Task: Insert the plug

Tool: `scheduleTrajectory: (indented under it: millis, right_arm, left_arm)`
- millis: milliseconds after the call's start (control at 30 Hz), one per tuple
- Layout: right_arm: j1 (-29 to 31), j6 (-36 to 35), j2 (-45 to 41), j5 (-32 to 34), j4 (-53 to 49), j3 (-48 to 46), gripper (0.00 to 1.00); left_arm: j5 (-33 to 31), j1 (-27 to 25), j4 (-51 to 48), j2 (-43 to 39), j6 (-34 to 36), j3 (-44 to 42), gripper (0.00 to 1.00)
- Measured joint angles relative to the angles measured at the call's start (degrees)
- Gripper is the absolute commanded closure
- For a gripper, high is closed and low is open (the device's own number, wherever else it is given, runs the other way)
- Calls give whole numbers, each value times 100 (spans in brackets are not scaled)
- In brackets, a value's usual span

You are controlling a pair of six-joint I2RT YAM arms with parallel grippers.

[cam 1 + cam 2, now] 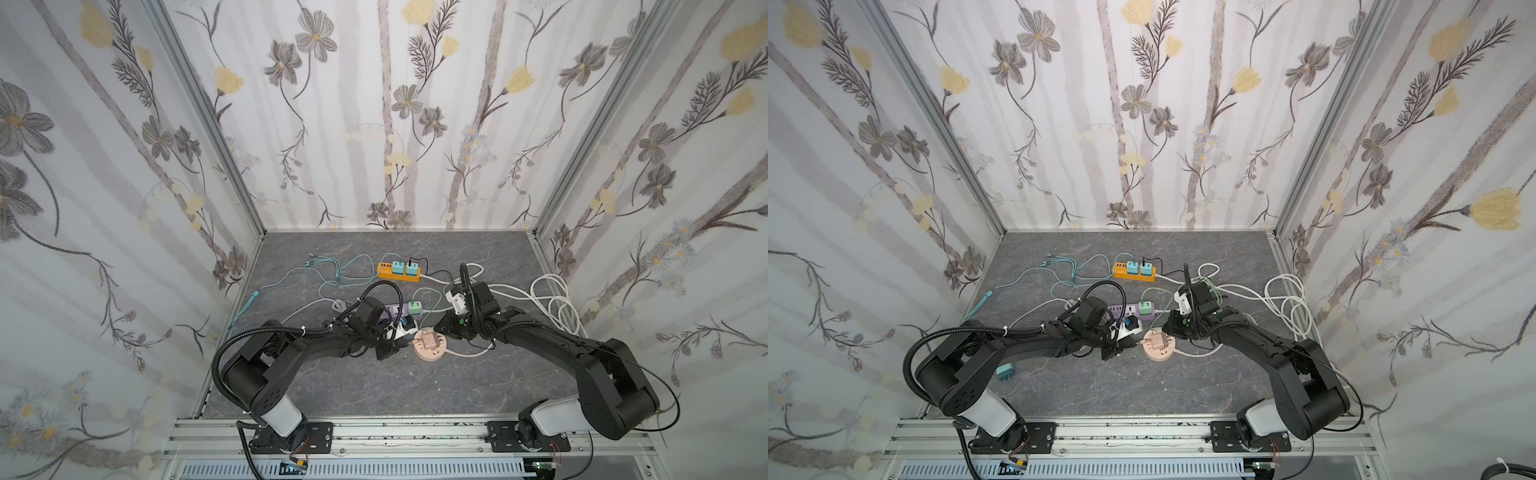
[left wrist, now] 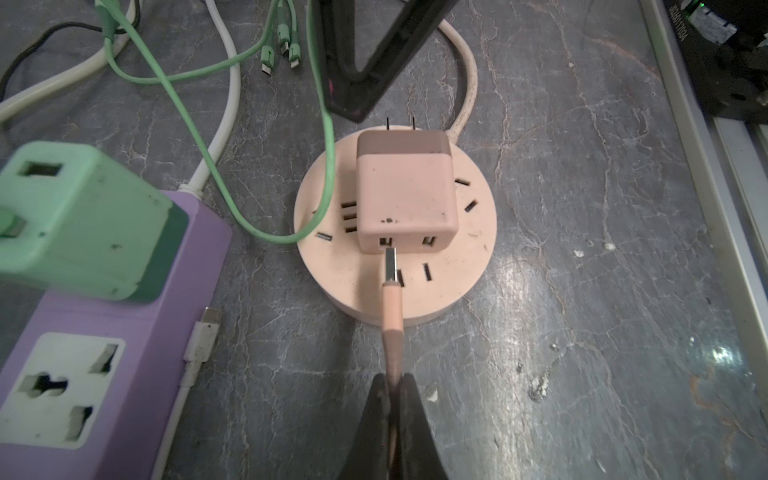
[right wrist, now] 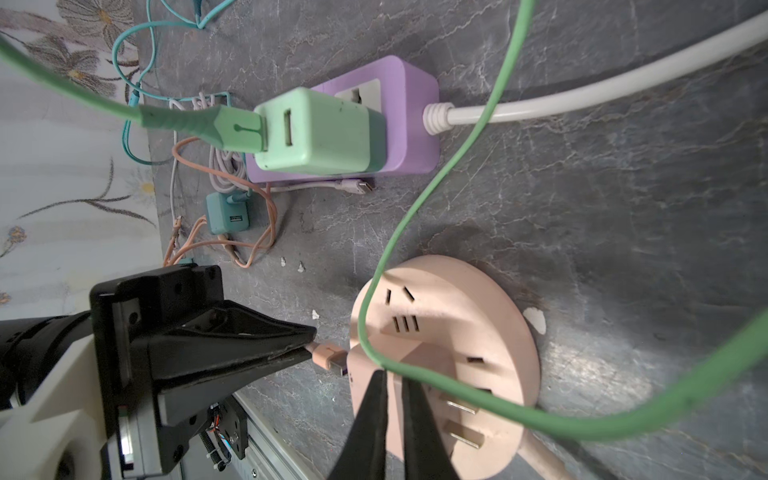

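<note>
**Top views.** Tabletop (image 1: 374,386): grey, stone-veined, strewn with cables. Walls (image 1: 374,124) on three sides: pale paper with grey and yellow flowers. Metal rail (image 1: 415,432) along the near edge. Orange power strip (image 1: 388,272) toward the back. Purple power strip (image 1: 392,309) mid-table. White cord (image 1: 557,299) coiled at the right. Left gripper (image 1: 402,345) and right gripper (image 1: 444,330) flanked a round pink socket (image 1: 432,356).

**Left wrist view.** Left gripper clenched on a pink cable (image 2: 392,328). The plug (image 2: 390,264) on that cable had its metal tip at the mouth of a port on the pink charger (image 2: 405,195), with most of the metal showing. The charger lay on its side atop the socket, prongs toward the right gripper, whose fingers were still slightly apart at the tips.

**Right wrist view.** Right gripper fingers were drawn close together over the charger; whether they pinched anything could not be told. Green cable (image 3: 415,216) crossed the socket. Green charger (image 3: 320,133) sat in the purple power strip.
</note>
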Motion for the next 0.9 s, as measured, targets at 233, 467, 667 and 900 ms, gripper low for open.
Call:
scheduleTrajectory:
  millis: [233,467,667,900]
  right_arm:
    - [50,-76,39,-105,2,-31,100]
    - [81,-151,262,-330,205,-33,100]
    - [81,-199,289,-354,278,-50,100]
    - [109,-238,310,-356,361,-74,100]
  left_arm:
    - [-2,-22,13,28,0,0,100]
    - [-2,-46,96,90,-4,37,100]
    - [-4,-59,136,144,-39,52,100]
    - [-20,-59,39,168,15,144,100]
